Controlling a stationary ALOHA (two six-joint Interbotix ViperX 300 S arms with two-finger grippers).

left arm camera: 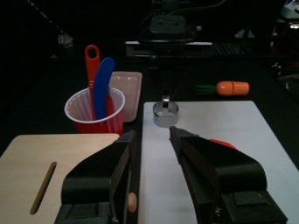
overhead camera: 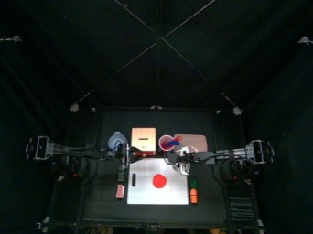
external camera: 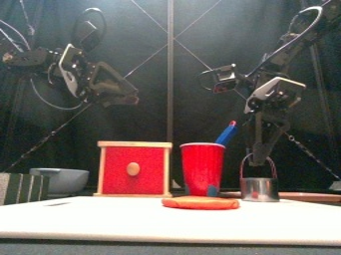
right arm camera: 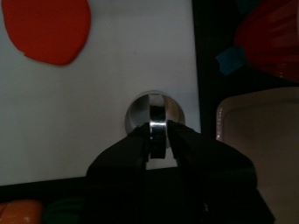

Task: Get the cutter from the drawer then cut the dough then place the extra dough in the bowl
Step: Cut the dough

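- Metal, round and shiny: the cutter (external camera: 258, 189) sits directly under the right tool (external camera: 256, 167), whose jaws are pinched shut on its wire handle. Its rim is down at the white cutting board (external camera: 94, 219), though I cannot tell whether it rests there or hangs just clear.
- The red dough (external camera: 200, 202) lies flat on the board just beside that tool, on the side towards the left arm. It looks whole and uncut, and the cutter is next to it, not over it.
- Just beyond the right tool stands the red cup (external camera: 202, 167) with its toy knives. Further towards the left tool is the wooden box (overhead camera: 143, 137), whose red drawer front (external camera: 134, 169) appears pushed in.
- The blue-grey bowl (external camera: 67, 181) sits past the box on the desk (overhead camera: 104, 210), well apart from the right tool, and nothing shows above its rim.
- The left tool (left arm camera: 156, 138) hovers high near the box — jaws apart, holding nothing.
- Progress, as I judge it: fetching the cutter looks done — what remains is centring it over the dough, pressing through, and carrying the extra dough to the bowl.
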